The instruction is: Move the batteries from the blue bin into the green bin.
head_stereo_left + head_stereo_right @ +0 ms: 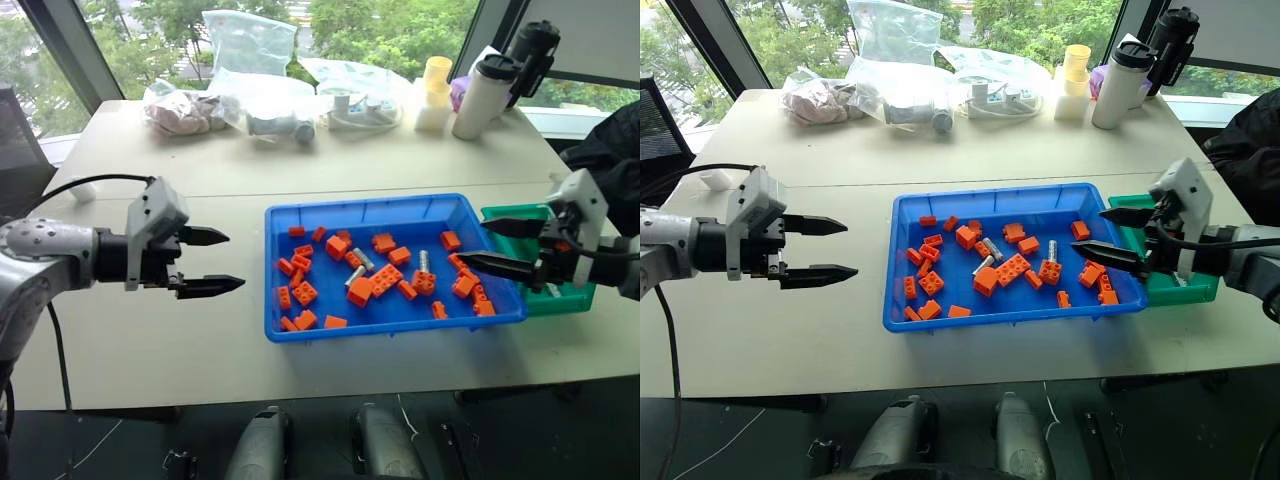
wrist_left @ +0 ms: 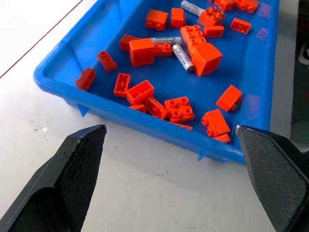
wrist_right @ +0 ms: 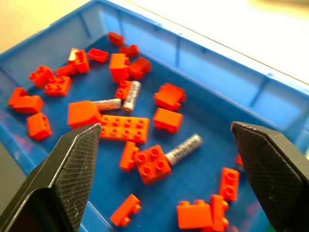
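R gripper (image 1: 500,245), jaws wide & empty, hangs over blue bin (image 1: 300,330); best to straddle lone battery (image 3: 183,149) clear of bricks. L gripper (image 1: 210,262) open, empty.

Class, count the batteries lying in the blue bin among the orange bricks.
3. Two batteries lie touching near the blue bin's middle; one lies apart beside a square brick. Bricks may hide more.
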### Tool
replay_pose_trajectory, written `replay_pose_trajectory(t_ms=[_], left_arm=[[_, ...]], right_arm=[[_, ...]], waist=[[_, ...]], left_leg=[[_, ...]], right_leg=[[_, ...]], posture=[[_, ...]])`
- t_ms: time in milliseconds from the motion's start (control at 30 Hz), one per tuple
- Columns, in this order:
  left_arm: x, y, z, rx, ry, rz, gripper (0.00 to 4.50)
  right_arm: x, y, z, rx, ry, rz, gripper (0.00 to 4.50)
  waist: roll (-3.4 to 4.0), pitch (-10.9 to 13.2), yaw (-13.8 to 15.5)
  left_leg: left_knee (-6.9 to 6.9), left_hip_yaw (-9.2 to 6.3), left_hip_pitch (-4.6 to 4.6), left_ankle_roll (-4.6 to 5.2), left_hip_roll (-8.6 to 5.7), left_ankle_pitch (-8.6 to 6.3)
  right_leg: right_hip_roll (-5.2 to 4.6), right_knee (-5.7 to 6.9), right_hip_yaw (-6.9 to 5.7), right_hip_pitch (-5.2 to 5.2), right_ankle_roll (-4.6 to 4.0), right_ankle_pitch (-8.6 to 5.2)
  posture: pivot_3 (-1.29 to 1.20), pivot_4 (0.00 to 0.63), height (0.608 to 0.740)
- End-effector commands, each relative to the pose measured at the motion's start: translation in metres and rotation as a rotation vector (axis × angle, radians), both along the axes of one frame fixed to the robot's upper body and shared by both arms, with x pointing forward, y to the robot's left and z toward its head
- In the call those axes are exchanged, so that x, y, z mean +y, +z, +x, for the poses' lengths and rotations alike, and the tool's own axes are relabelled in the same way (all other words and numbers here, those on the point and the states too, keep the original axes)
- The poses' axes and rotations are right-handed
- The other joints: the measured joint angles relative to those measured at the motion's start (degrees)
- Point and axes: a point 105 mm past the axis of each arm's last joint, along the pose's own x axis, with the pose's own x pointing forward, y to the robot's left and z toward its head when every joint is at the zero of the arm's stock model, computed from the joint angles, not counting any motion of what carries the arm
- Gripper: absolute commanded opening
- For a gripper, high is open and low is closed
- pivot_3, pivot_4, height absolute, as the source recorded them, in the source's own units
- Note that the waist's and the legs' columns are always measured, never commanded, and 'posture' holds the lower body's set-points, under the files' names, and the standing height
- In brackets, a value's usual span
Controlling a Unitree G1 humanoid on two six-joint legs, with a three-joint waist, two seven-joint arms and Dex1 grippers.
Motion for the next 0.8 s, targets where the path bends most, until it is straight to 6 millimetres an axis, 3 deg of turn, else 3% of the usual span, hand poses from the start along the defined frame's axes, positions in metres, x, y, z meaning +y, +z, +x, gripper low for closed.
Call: replay_pose_trajectory(t_ms=[33, 267, 767, 800], left_arm=[[-0.013, 0.007, -0.009, -0.026, -0.142, 0.06, 4.5], [-0.021, 0.006, -0.012, -0.053, -0.151, 0.08, 4.5], [-0.022, -0.002, -0.01, -0.06, -0.097, 0.058, 4.5], [-0.022, -0.002, -0.009, -0.062, -0.094, 0.057, 4.5]], right_arm=[[0.052, -0.016, -0.01, 0.057, 0.181, -0.02, 4.45], [0.081, -0.046, -0.006, 0.104, 0.182, -0.099, 4.45], [0.099, -0.078, 0.01, 0.153, 0.153, -0.158, 4.45], [0.1, -0.081, 0.011, 0.156, 0.154, -0.163, 4.21]], waist=[[0.0, 0.0, -0.02], [-0.03, 0.01, 0.41], [-0.03, 0.01, 0.21], [-0.03, 0.01, 0.21]], left_leg=[[0.0, 0.0, 0.0, 0.0, 0.0, 0.0], [0.1, 0.0, -0.31, 0.0, -0.1, 0.0], [0.08, 0.0, -0.28, 0.0, -0.08, 0.0], [0.08, 0.0, -0.28, 0.0, -0.08, 0.0]], right_leg=[[0.0, 0.0, 0.0, -0.01, 0.0, 0.0], [-0.1, 0.04, 0.0, -0.29, 0.02, 0.01], [-0.07, 0.1, 0.01, -0.33, 0.01, 0.01], [-0.06, 0.1, 0.01, -0.33, 0.02, 0.01]], posture=[[0.0, 0.15, 0.74], [0.0, 0.15, 0.74], [0.0, 0.15, 0.74], [0.0, 0.15, 0.74]])
